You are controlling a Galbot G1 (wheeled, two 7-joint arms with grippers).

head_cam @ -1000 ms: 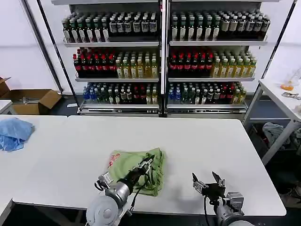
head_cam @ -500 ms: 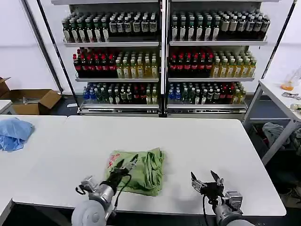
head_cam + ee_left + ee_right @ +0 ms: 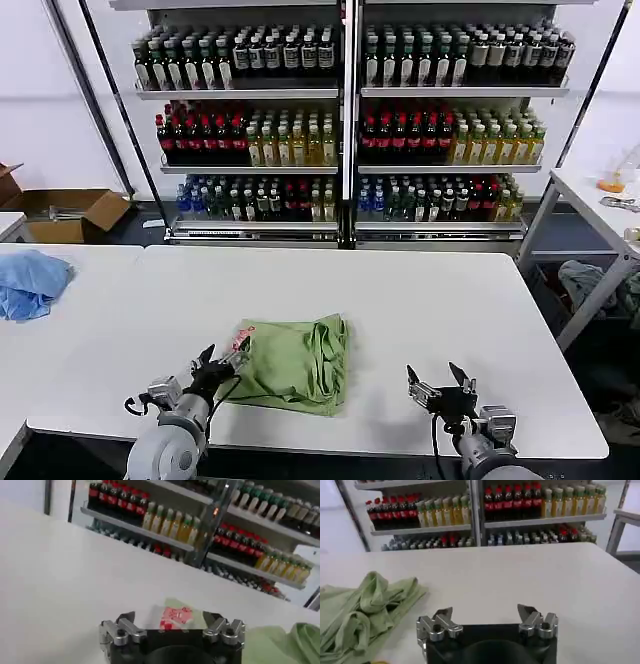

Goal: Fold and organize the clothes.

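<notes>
The clothes, a pale sage-green shirt (image 3: 293,364), lie folded in a rough square near the front of the white table (image 3: 400,300), with a red-and-white patch (image 3: 241,341) at the left corner. My left gripper (image 3: 222,359) hovers open just left of the shirt, empty. From the left wrist the patch (image 3: 175,617) shows between the spread fingers. My right gripper (image 3: 437,383) stands open over bare table to the right of the shirt. In the right wrist view the shirt's bunched edge (image 3: 365,610) lies off to one side of that gripper (image 3: 485,612).
A light blue cloth (image 3: 30,283) lies on the table at the far left. Shelves of bottles (image 3: 345,120) stand behind the table. A cardboard box (image 3: 70,212) sits on the floor at left and another table (image 3: 600,205) stands at right.
My left gripper has let go of the shirt and drawn back leftward and toward the table's front. The shirt is still bunched at its right side. The right gripper has hardly moved.
</notes>
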